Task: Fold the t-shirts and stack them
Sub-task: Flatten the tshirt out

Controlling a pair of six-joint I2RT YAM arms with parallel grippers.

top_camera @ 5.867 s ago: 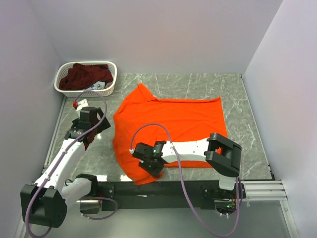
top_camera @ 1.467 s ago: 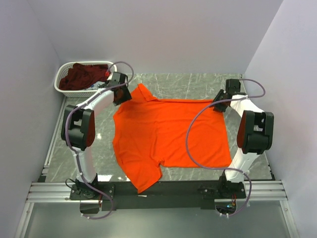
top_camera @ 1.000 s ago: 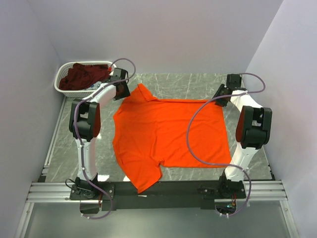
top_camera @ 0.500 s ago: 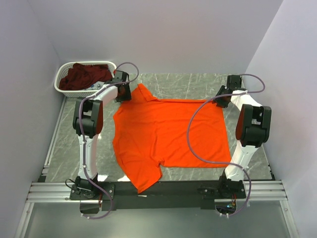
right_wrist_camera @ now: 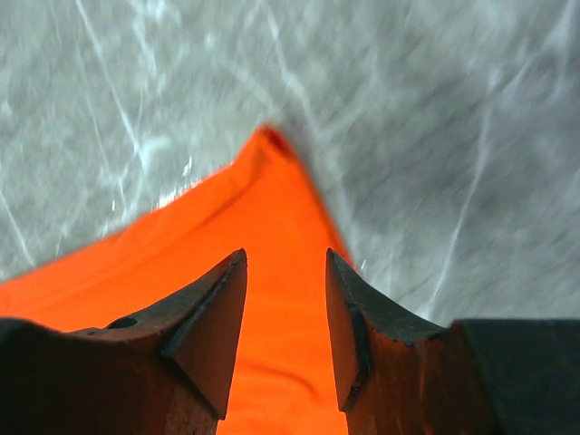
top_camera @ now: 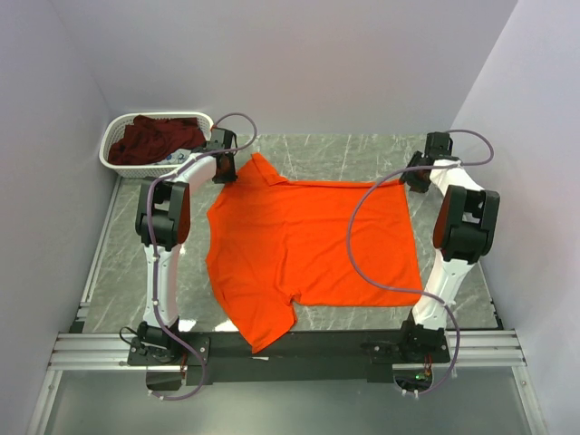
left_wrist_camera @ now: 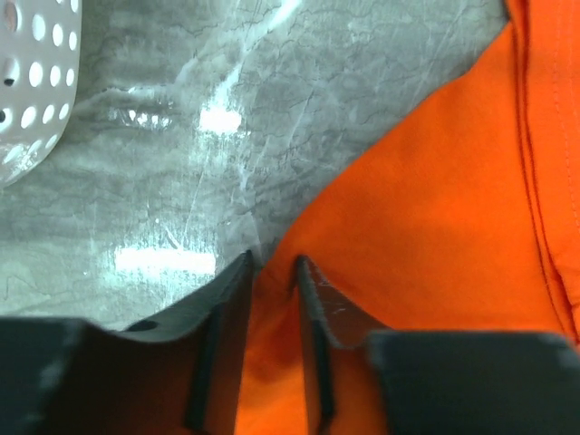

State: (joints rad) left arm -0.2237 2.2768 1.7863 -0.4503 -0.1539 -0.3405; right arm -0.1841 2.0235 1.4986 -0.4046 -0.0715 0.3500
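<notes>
The orange t-shirt [top_camera: 308, 240] lies spread flat on the marble table. My left gripper [top_camera: 227, 169] is at its far left corner, by the collar. In the left wrist view the left gripper [left_wrist_camera: 272, 265] has its jaws drawn close, with a raised fold of orange t-shirt [left_wrist_camera: 435, 208] pinched between them. My right gripper [top_camera: 415, 174] is at the far right corner. In the right wrist view the right gripper [right_wrist_camera: 285, 258] stands open astride the pointed orange corner [right_wrist_camera: 263, 208]. The maroon t-shirt [top_camera: 156, 136] lies crumpled in the basket.
The white lattice basket [top_camera: 152, 169] stands in the far left corner, just left of my left gripper, and its wall [left_wrist_camera: 27, 82] shows in the left wrist view. Walls close in the table at the back and both sides. Bare marble [top_camera: 362, 154] lies beyond the shirt.
My left jaws have narrowed onto the shirt's edge. My right gripper has moved a long way toward the far right and its jaws have widened. The shirt's near left sleeve reaches further over the table's front edge than before.
</notes>
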